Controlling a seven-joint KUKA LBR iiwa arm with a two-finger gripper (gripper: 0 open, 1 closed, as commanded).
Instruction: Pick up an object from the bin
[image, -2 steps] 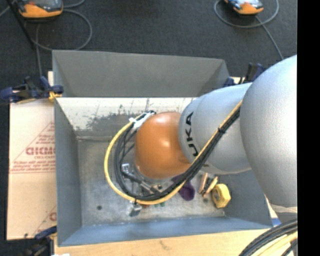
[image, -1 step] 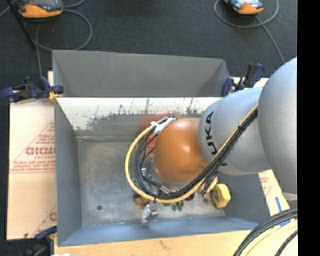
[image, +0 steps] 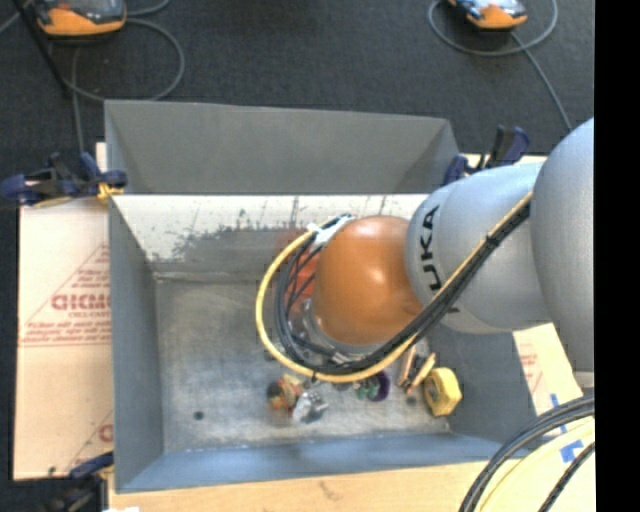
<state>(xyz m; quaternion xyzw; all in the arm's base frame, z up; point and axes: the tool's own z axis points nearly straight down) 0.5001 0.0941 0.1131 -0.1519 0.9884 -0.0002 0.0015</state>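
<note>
The dark body of my gripper (image: 303, 338) peeks out below the arm's orange cover, low over the front middle of the bin. Just in front of it lies a small orange and brown thing (image: 283, 392) touching a shiny silver piece (image: 312, 406). To their right sits a small green and purple thing (image: 375, 388). A yellow blocky thing (image: 443, 392) lies in the front right corner, with a thin tan stick (image: 410, 374) beside it.
The arm reaches in from the right and covers the bin's middle and right; its yellow and black cables loop around the cover. Bare grey floor shows on the left half of the bin.
</note>
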